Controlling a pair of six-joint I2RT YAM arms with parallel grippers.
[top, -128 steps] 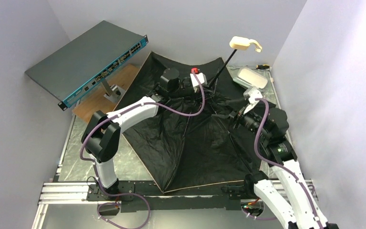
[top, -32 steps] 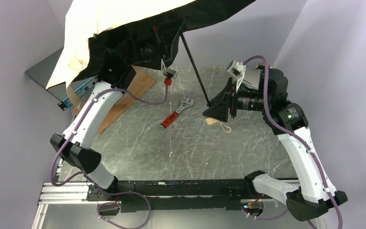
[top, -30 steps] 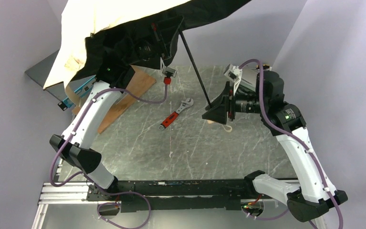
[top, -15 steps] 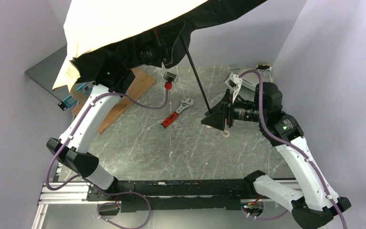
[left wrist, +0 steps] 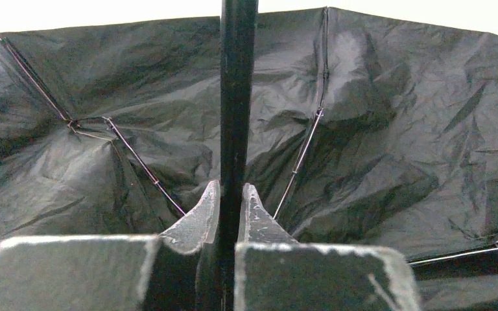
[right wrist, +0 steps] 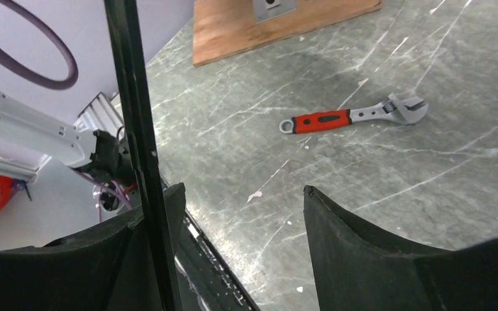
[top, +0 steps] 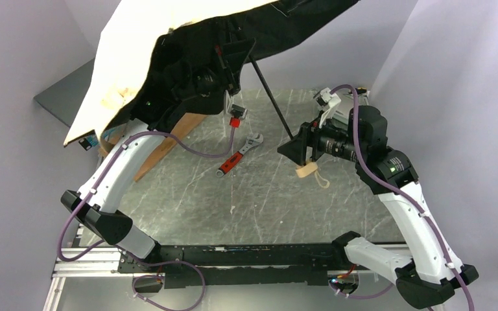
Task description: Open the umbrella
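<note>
the grey marbled table (top: 259, 207) is under everything you see. above its far left side the umbrella (top: 155, 45) is held up in the air with its canopy spread and tilted. the cream outside faces the top camera and the black lining with thin ribs fills your left wrist view. your left arm (top: 113, 175) reaches up under the canopy and your right arm (top: 402, 194) bends in from the right. a dark grey box (top: 65, 97) at the far left is mostly hidden by the fabric. a wooden board (top: 178, 126) lies on the table below the canopy edge. the thin black shaft (top: 272, 97) slants down and to the right from under the canopy. your left gripper (left wrist: 231, 194) is clenched on that shaft, with both fingers (left wrist: 198, 217) pressed against it. your right gripper (right wrist: 243, 194) is released, its fingers (right wrist: 337, 240) standing wide apart. the shaft crosses in front of one finger but is not pinched. a red-handled adjustable wrench (top: 238, 154) lies on the table between the arms. the small cream knob handle (top: 305, 172) sits just below the right gripper, and you cannot tell if it touches the table.
</note>
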